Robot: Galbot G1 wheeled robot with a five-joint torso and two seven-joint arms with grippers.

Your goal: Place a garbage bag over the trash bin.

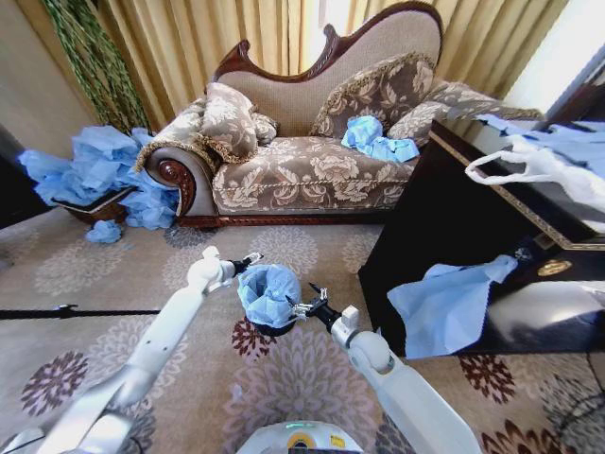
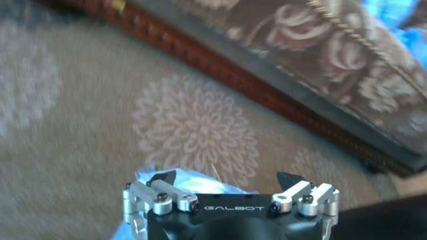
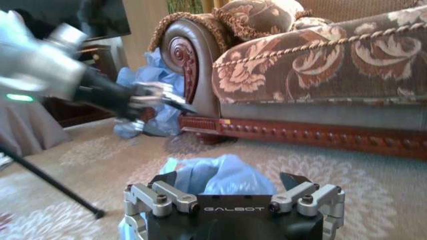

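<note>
Both hands hung spread and empty at the rim of the trash bin (image 1: 274, 328) on open carpet, left hand (image 1: 251, 258) above-left, right hand (image 1: 304, 305) right, the garbage bag (image 1: 267, 293) bunched over its mouth

I see a floral sofa (image 1: 312, 156) at twelve o'clock on the patterned carpet (image 1: 85, 270), with crumpled blue bags (image 1: 376, 140) on its seat. A blue heap (image 1: 99, 175) lies at ten o'clock. At three o'clock, a dark tabletop (image 1: 492, 203) carries a white handled bag (image 1: 534, 165).
</note>
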